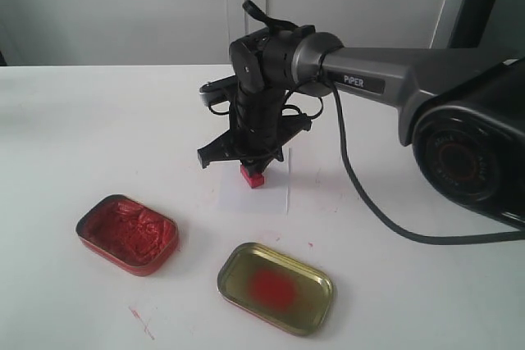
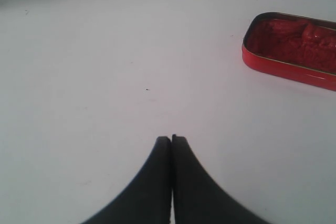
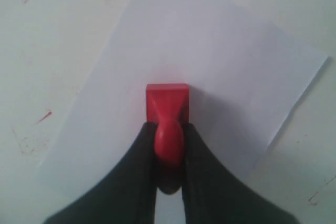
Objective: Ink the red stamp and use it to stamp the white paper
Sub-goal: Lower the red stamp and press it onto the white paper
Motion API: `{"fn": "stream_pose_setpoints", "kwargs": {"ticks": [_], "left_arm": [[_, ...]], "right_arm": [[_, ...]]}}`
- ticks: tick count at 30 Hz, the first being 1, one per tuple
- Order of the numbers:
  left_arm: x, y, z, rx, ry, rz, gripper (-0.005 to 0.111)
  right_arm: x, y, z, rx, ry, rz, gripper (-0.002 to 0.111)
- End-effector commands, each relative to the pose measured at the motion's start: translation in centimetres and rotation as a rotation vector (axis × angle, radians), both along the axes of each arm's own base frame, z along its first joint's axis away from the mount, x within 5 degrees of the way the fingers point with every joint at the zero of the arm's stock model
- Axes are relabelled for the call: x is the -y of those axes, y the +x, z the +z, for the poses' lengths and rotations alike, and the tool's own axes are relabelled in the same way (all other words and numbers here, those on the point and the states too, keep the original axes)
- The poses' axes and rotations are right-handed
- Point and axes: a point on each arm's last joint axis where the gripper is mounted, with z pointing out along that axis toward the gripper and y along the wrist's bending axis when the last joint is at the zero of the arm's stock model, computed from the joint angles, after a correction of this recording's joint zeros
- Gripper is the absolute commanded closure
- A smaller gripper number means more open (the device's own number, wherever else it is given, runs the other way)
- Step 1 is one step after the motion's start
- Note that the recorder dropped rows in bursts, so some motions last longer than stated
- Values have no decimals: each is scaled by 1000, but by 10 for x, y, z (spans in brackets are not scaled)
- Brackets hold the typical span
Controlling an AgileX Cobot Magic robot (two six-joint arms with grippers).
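The red stamp (image 3: 167, 109) stands with its square base on the white paper (image 3: 220, 51), and my right gripper (image 3: 168, 132) is shut on its rounded knob. In the exterior view the same stamp (image 1: 253, 175) shows under the right gripper (image 1: 254, 163), near the middle of the white paper (image 1: 258, 196). My left gripper (image 2: 171, 139) is shut with nothing in it, hovering over bare table. It is out of the exterior view.
A rectangular tin of red ink paste (image 1: 127, 234) sits at the front left; it also shows in the left wrist view (image 2: 291, 48). Its gold lid (image 1: 276, 286) with a red smear lies in front of the paper. Red smudges (image 1: 140, 321) mark the white table.
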Motion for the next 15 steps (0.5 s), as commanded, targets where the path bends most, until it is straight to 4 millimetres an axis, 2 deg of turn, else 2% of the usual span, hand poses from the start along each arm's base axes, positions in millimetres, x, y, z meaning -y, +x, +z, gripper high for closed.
{"fn": "stream_pose_setpoints", "kwargs": {"ticks": [1, 15], "left_arm": [[0, 0, -4, -12, 0, 2, 107], [0, 0, -4, -12, 0, 2, 107]], "right_arm": [[10, -12, -55, -174, -135, 11, 108], [9, -12, -57, -171, -132, 11, 108]]}}
